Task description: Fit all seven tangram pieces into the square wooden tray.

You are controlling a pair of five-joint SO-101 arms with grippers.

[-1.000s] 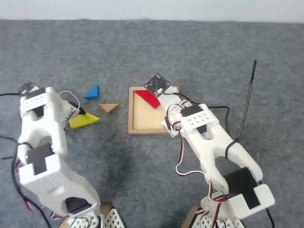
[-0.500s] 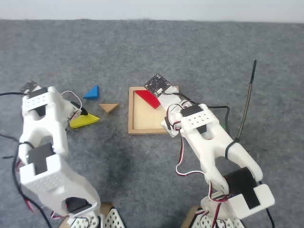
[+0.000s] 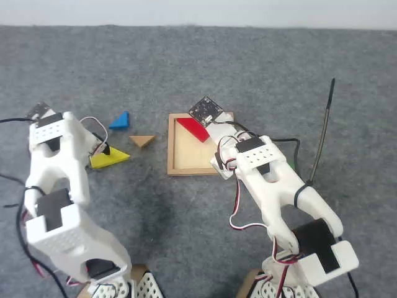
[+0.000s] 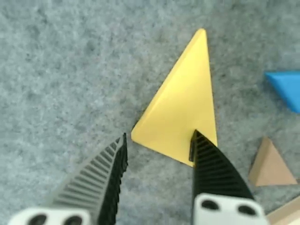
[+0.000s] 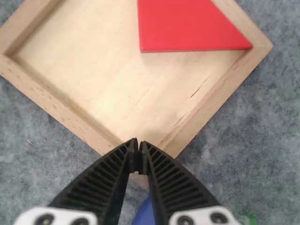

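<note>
The grey bench (image 3: 279,68) had loads of free room on the far side. The square tray (image 3: 171,146) sat mid-bench, mostly bare inside, with a red piece (image 3: 192,128) tucked against its far wall. The right tool (image 5: 138,143) was pinched closed on nothing, just off a tray corner. The yellow triangle (image 4: 183,112) lay well left of the tray, and the left tool (image 4: 159,137) was spread open across one of its corners. A blue triangle (image 3: 120,120) and a small tan triangle (image 3: 142,140) lay nearby, both clear of it.

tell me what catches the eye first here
The red piece lying in the wooden tray stands out most, with the right gripper shut above a corner of its rim. Beside the tray, the left gripper is open, straddling a corner of the yellow triangle.
</note>
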